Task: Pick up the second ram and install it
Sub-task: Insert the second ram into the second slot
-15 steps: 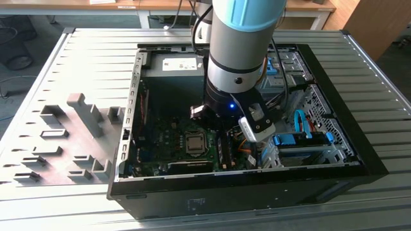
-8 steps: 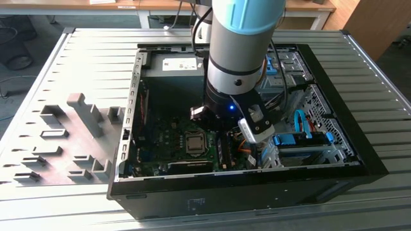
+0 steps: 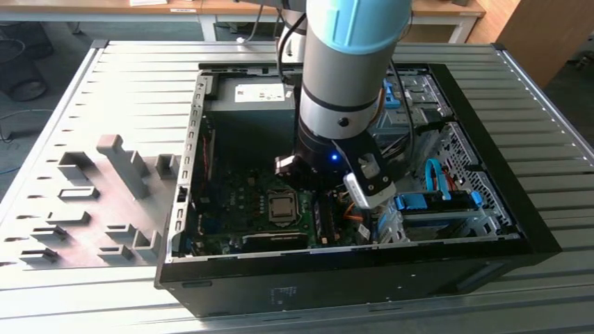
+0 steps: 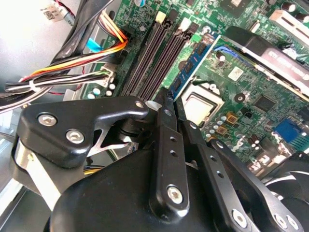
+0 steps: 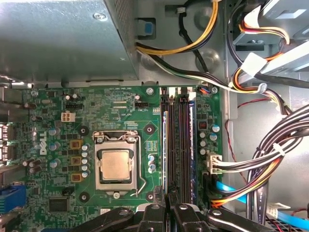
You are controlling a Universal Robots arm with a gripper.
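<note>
The black gripper, fingers together on the thin green memory stick, holds it above the motherboard's slots; seating has not begun.

A ribbed grey metal table stands before wooden desks on a dark floor.

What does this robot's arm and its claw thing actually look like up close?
The arm is a thick silver-grey tube with a light blue cap at its joint and black cables running beside it. Lower down sits a black wrist section with a small blue light. The gripper is black, built from flat linked bars dotted with silver screws, ending in narrow fingers.
</note>
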